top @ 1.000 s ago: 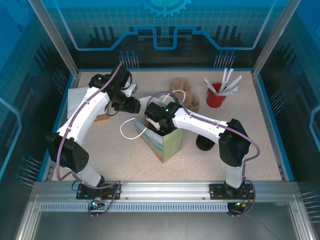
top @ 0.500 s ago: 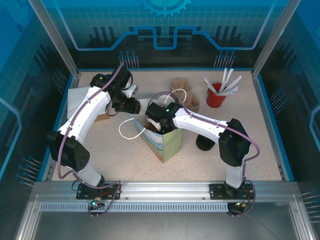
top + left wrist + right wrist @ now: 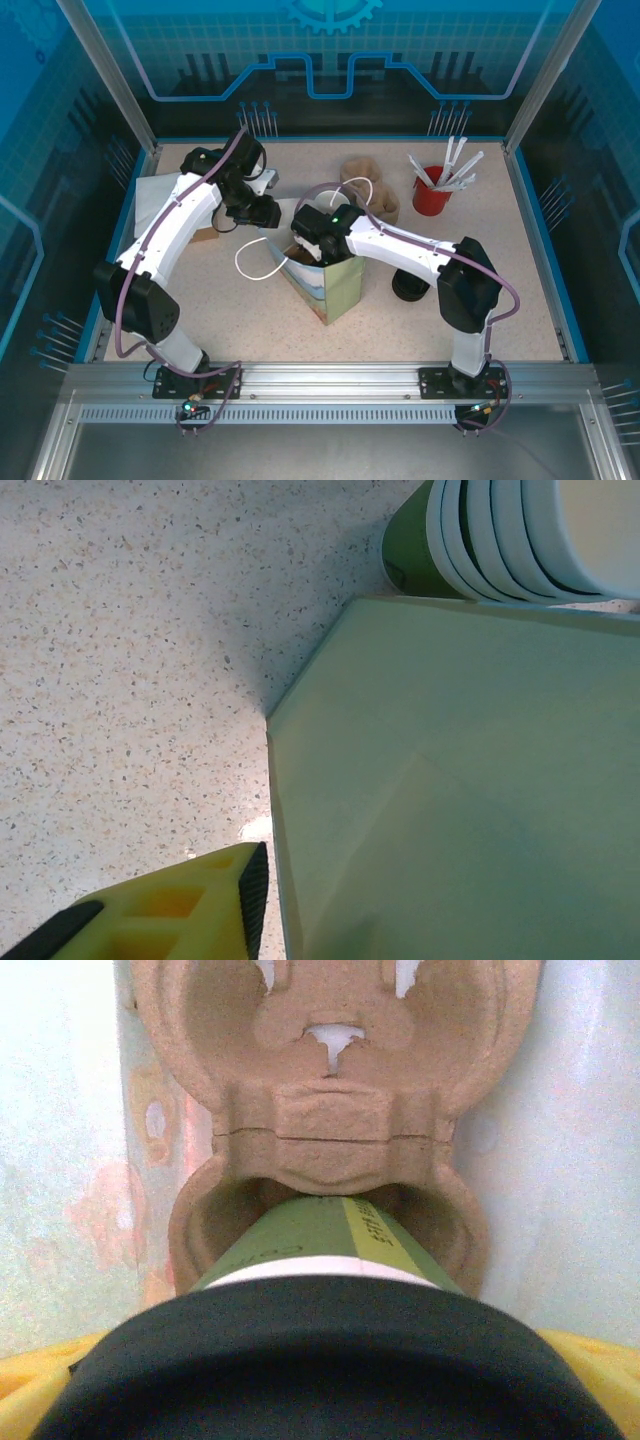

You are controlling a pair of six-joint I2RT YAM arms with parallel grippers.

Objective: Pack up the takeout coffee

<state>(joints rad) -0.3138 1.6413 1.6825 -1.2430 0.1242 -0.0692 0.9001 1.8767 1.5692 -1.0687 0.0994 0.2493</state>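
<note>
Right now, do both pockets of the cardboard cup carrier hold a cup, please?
No, only the near pocket of the carrier holds the green cup; the far one is empty.

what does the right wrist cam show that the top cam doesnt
Right wrist adds: the inside of the paper bag, where the olive-green coffee cup, capped by a black lid, has its base in a pocket of a pulp carrier.
Top external adds: the left arm, the red cup of white utensils, a stack of black lids right of the bag, and brown pulp pieces behind it.
Shared: the bag, with the right arm reaching into its mouth.
</note>
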